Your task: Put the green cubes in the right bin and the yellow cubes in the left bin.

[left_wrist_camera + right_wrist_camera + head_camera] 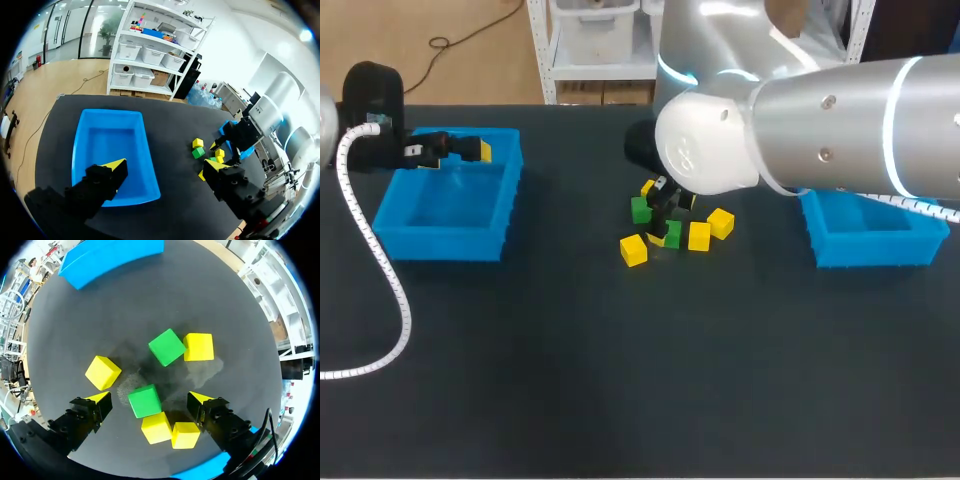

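- Left gripper (455,150): spread and empty, hanging over the left bin (440,245).
- Right gripper (148,398): spread astride a green cube (144,401) mid-worktop (620,380). Closing could snag an adjoining yellow cube (156,427) and carry it towards the right bin (870,248).

The left gripper (450,152) hangs over the back rim of the left bin (440,243), a white coiled cable (382,262) trailing from its arm across the black table (620,380). The right arm (820,125) reaches in past the right bin (870,250), and the right gripper (665,208) sits low among the cubes in the middle. A green cube (640,209) lies just beside it, another green cube (673,236) under it. Yellow cubes lie close around: one in front (633,249), two to the right (699,236) (721,222).
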### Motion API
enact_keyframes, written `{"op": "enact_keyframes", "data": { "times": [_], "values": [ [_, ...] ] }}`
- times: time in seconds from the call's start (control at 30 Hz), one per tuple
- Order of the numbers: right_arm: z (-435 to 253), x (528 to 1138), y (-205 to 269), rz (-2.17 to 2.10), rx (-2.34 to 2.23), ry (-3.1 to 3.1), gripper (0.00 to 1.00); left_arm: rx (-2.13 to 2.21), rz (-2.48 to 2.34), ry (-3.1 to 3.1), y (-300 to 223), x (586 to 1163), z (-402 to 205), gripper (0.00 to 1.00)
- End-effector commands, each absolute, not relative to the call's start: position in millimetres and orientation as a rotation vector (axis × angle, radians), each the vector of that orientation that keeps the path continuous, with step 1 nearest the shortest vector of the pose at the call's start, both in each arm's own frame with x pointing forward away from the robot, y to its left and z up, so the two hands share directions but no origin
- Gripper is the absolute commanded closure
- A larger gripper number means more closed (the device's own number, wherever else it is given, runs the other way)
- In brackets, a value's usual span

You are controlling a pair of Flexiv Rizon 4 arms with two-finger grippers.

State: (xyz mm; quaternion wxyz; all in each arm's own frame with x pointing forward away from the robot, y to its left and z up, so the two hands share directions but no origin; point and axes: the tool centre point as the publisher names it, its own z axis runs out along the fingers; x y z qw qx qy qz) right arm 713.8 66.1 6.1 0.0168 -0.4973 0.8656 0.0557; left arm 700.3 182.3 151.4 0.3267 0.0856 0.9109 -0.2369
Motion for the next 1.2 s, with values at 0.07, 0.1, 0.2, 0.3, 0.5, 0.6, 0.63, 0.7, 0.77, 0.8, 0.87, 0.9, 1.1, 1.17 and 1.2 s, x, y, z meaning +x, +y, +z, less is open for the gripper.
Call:
{"op": "enact_keyframes", "data": {
  "times": [0.07,0.1,0.2,0.3,0.5,0.6,0.63,0.7,0.77,0.8,0.87,0.9,1.1,1.17,1.2],
  "values": [
    [7,704,61,0.164,-1.546,2.698,0.0,0.23,-0.634,2.376,185,700,150,0.0],
    [6,701,61,0.161,-1.55,2.7,0.0,0.23,-0.634,2.376,185,700,150,0.0],
    [-3,700,60,0.147,-1.551,2.723,0.0,0.23,-0.634,2.376,185,700,150,0.0],
    [-10,701,60,0.145,-1.549,2.735,0.0,0.23,-0.634,2.376,185,700,150,0.0],
    [-22,708,63,0.121,-1.55,2.75,0.0,0.23,-0.634,2.376,185,700,150,0.0],
    [-22,709,64,0.109,-1.551,2.749,0.0,0.23,-0.634,2.376,185,700,150,0.0],
    [-22,709,65,0.106,-1.554,2.747,0.0,0.23,-0.634,2.376,185,700,150,0.0],
    [-22,709,65,0.096,-1.554,2.744,0.5,0.23,-0.634,2.376,185,700,150,0.0],
    [-22,709,65,0.086,-1.543,2.746,1.0,0.23,-0.634,2.376,185,700,150,0.0],
    [-22,709,65,0.084,-1.543,2.746,1.0,0.23,-0.634,2.376,185,700,150,0.0],
    [-22,709,65,0.078,-1.541,2.745,1.0,0.23,-0.634,2.376,185,700,150,0.0],
    [-22,710,65,0.074,-1.538,2.745,1.0,0.23,-0.634,2.376,185,700,150,0.0],
    [-20,712,64,0.052,-1.516,2.748,1.0,0.23,-0.634,2.376,185,700,150,0.0],
    [-15,714,63,0.044,-1.507,2.733,1.0,0.23,-0.634,2.376,185,700,150,0.0],
    [-10,717,62,0.044,-1.49,2.726,1.0,0.23,-0.634,2.376,185,700,150,0.0]
  ]
}}
